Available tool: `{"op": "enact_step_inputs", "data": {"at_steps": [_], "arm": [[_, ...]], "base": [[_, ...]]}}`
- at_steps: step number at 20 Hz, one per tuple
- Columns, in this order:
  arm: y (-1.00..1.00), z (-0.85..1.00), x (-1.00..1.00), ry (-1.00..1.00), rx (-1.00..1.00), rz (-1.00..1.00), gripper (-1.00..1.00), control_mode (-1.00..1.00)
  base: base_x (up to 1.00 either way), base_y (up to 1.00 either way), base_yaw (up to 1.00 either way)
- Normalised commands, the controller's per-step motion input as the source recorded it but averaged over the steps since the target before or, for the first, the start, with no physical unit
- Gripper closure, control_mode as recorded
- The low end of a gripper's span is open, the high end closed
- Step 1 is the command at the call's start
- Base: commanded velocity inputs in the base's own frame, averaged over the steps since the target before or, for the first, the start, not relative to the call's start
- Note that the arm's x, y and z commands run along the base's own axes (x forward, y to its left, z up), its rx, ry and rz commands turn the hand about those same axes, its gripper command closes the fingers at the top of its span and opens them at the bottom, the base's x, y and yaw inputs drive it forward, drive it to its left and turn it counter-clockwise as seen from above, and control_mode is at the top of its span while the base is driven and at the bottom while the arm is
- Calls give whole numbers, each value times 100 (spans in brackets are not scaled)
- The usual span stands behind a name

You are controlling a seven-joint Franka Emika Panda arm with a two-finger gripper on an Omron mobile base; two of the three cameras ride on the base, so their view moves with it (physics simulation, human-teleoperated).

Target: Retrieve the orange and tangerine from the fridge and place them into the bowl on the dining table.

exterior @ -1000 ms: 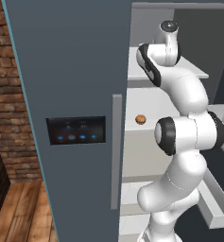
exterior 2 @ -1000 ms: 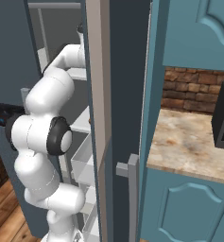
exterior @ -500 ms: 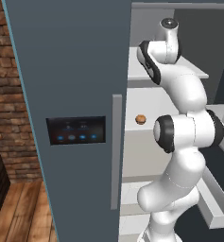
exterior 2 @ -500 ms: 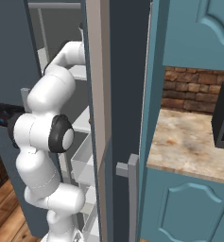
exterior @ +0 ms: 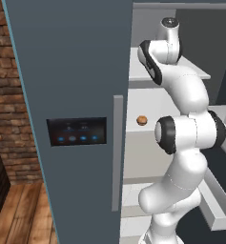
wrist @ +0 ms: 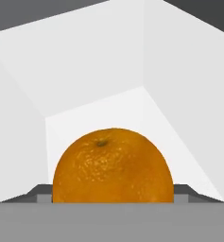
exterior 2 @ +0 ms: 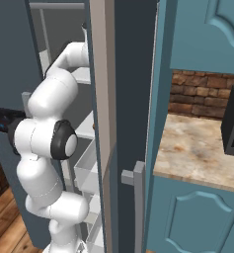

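The orange (wrist: pixel 112 165), a bright orange ball, lies on a white shelf inside the fridge (exterior: pixel 71 71), close in front of the hand. My gripper (wrist: pixel 112 196) straddles it, and a dark fingertip (wrist: pixel 41 193) lies against each side of the fruit, so the gripper is shut on the orange. In the left base view my arm reaches onto the upper shelf (exterior: pixel 190 74), and the hand is hidden behind the wrist. The tangerine (exterior: pixel 141 120), duller and brownish, sits alone on the shelf below. The bowl and the dining table are out of view.
The closed left fridge door with its black panel (exterior: pixel 76 132) and long handle (exterior: pixel 118 152) stands beside my arm. The open right door (exterior 2: pixel 133 99) hems the arm in on the other side. A marbled counter (exterior 2: pixel 202 148) on teal cabinets lies to the right.
In the base views the wrist has edged slightly up and deeper into the upper shelf. The tangerine has not moved.
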Motion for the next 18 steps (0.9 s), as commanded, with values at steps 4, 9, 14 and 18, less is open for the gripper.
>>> {"op": "enact_step_inputs", "data": {"at_steps": [4,9,14,18], "arm": [[-4,-16,-24,0,0,0,100,-100],[2,-20,-100,0,0,0,100,-100],[18,-14,-100,-1,0,0,100,-100],[37,-4,-100,-9,0,0,100,-100]], "base": [[0,0,0],[0,0,0],[0,0,0],[0,0,0]]}}
